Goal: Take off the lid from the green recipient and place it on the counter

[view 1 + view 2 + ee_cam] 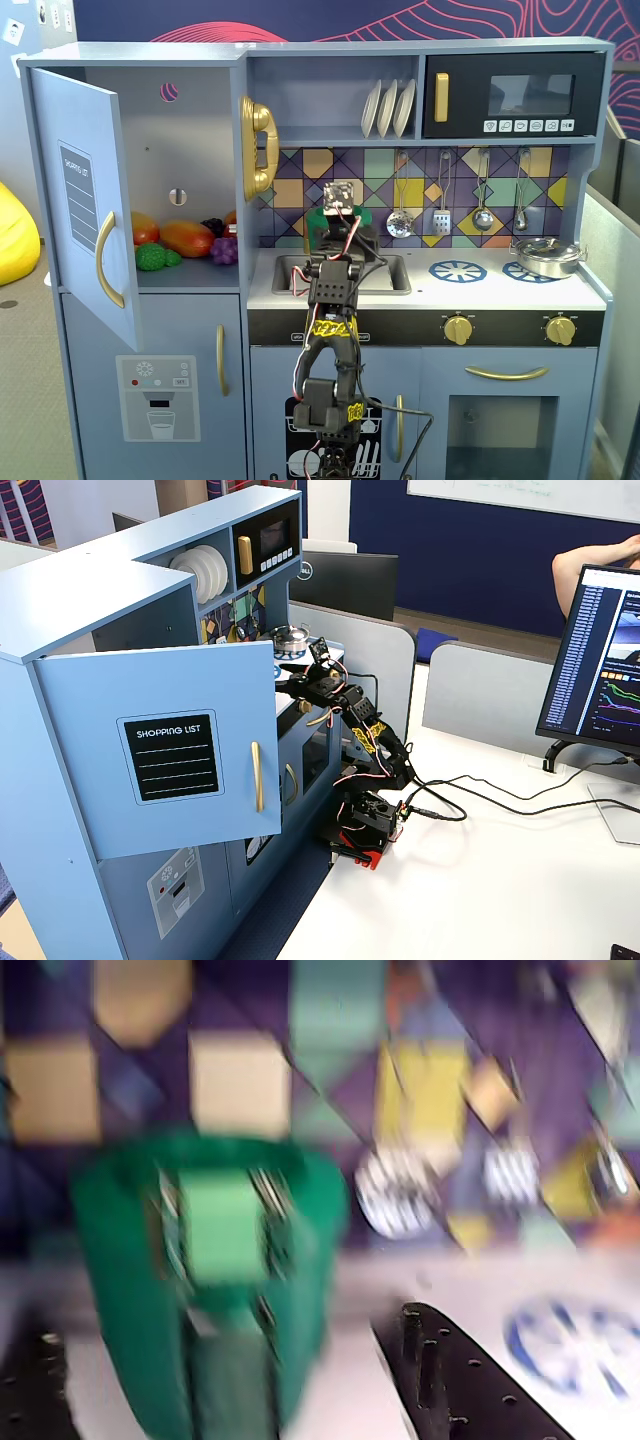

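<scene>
Wrist view, badly blurred, puts your green pot [200,1290] in the sink dead ahead before tiled backsplash [240,1080]; its lid is unclear. Pincer [230,1360] fingers [450,1380] flank it, spread apart. Right sits a blue burner ring [575,1345].

The white counter [425,290] of the toy kitchen carried a recessed sink [395,272] toward its left end and two blue printed burner rings [457,270] toward its right end. A silver metal pot [545,256] sat on the ring nearest the right edge. The green recipient [322,218] stood in the sink, largely hidden by the arm in a fixed view; the blurred wrist view showed it [205,1280] resting there.
</scene>
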